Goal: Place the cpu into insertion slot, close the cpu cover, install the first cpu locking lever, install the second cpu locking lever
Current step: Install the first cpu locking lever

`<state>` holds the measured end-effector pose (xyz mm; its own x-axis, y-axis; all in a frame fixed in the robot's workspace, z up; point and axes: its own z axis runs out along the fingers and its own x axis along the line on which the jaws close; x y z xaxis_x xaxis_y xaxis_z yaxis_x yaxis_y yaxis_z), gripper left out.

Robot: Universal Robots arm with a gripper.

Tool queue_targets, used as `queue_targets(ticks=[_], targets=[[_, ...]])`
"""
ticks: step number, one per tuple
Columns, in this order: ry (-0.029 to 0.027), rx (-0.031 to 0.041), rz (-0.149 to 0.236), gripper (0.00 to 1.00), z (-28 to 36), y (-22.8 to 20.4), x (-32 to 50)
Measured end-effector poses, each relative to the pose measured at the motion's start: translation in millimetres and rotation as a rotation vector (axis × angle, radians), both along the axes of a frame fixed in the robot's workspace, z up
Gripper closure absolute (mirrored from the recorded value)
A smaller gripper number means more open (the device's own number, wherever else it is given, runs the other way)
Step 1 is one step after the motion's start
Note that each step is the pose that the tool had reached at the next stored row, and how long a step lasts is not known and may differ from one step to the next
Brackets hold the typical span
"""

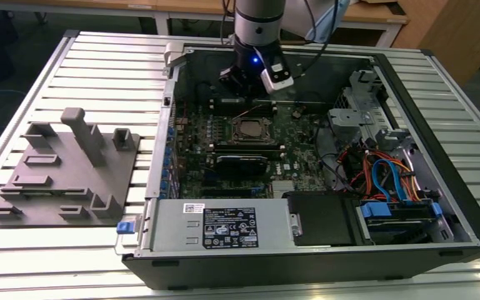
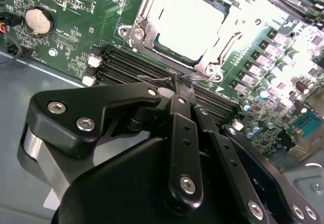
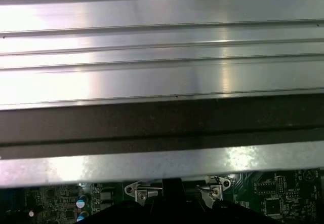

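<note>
Green motherboard (image 2: 76, 11) beneath square, glare-bright cpu (image 2: 191, 24) inside silver cpu cover (image 2: 144, 11)

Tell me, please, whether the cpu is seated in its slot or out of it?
In: the cpu lies flat within the insertion slot, whose silver rim surrounds it.

The arm (image 1: 259, 25) is a pale grey tube ending in a black wrist section with a small blue light (image 1: 257, 60). A white box (image 1: 279, 76) sits at the light's 4 o'clock, and a dark cable (image 1: 319, 50) loops off at 2 o'clock. The end effector (image 2: 181, 82) is matte black, made of rounded link bars pinned with silver screws (image 2: 187, 184).
</note>
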<state>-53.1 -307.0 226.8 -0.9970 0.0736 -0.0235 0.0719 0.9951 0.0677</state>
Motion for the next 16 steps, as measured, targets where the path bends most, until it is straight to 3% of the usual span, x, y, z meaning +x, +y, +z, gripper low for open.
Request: queue_targets(ticks=[16], targets=[[0.0000,0.0000,0.000,0.90,-7.2,4.3,4.5]])
